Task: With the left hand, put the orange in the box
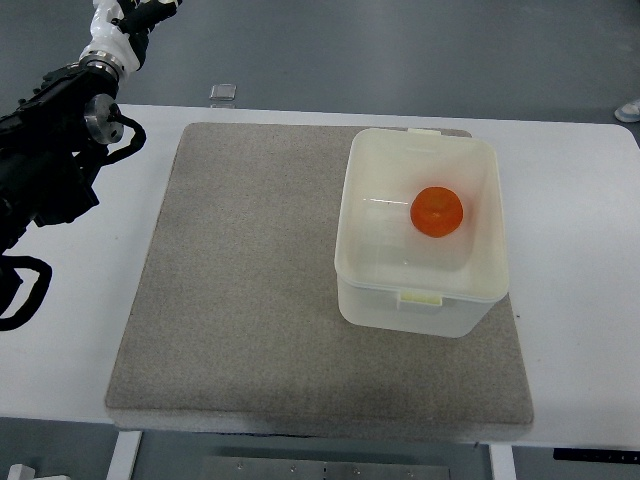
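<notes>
Gray mat (250,300) is lying flat on the white tabletop (580,300), filling most of it. On the mat's right side, a pale plastic box (420,300) is sitting with no lid, and the orange (436,211) is resting inside it. Far to the upper left, the left hand (135,15) is hanging past the tabletop edge, too cut off to tell how its fingers are sitting.

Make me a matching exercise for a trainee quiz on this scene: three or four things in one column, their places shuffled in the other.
Things:
1. orange
2. box
3. mat
4. left arm

Places:
A. on the right part of the mat
B. upper left, off the mat
C. inside the box
D. flat on the white table

Pairs: 1-C, 2-A, 3-D, 4-B
</notes>
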{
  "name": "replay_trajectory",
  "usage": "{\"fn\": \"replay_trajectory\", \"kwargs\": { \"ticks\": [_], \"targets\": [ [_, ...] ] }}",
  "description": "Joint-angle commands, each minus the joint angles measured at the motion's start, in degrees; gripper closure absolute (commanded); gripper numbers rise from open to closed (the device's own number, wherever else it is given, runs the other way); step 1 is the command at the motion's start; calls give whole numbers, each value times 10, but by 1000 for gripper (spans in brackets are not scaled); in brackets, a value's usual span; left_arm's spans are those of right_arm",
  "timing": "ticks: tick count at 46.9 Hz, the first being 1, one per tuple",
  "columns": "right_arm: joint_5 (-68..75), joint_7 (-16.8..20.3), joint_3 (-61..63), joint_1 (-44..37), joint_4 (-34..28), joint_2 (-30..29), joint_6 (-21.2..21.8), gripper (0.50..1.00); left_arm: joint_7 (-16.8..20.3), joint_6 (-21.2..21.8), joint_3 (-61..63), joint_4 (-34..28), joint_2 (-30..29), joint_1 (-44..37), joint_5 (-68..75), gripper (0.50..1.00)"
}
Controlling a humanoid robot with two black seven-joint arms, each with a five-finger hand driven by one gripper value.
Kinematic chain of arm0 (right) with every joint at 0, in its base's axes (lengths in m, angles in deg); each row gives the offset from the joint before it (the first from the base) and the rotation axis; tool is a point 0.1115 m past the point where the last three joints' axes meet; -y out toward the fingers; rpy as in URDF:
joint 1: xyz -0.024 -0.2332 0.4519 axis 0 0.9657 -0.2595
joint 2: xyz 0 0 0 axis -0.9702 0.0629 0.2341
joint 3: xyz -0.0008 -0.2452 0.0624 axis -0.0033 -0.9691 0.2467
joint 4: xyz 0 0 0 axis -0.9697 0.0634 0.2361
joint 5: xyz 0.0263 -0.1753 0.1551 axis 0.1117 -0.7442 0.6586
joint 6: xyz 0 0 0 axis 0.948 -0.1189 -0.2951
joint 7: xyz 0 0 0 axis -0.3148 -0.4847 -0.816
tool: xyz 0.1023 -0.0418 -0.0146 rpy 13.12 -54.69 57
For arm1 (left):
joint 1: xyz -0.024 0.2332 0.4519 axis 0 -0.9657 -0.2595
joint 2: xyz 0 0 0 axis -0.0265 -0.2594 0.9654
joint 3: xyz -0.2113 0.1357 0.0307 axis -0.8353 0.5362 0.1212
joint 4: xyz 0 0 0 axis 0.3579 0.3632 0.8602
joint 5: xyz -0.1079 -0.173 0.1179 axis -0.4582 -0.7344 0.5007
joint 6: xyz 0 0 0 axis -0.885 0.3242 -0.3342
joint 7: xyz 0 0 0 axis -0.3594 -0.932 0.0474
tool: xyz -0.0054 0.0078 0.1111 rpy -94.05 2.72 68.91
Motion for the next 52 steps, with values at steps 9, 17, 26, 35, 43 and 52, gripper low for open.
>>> {"fn": "replay_trajectory", "kwargs": {
  "ticks": [9, 17, 26, 35, 43, 52],
  "targets": [
    [0, 0, 0, 0, 0, 0, 0, 556, 1, 32, -7, -15, 30, -32, -33, 617],
    [0, 0, 0, 0, 0, 0, 0, 556, -5, 64, -26, -11, 32, -30, -59, 619],
    [0, 0, 0, 0, 0, 0, 0, 556, -7, 31, -38, -15, 30, -28, -74, 619],
    [0, 0, 0, 0, 0, 0, 0, 556, 4, -9, -73, -17, 28, -34, -72, 596],
    [0, 0, 0, 0, 0, 0, 0, 556, 4, -9, -74, -17, 27, -33, -72, 579],
    [0, 0, 0, 0, 0, 0, 0, 556, 4, -9, -76, -16, 31, -31, -73, 579]
  ]
}}
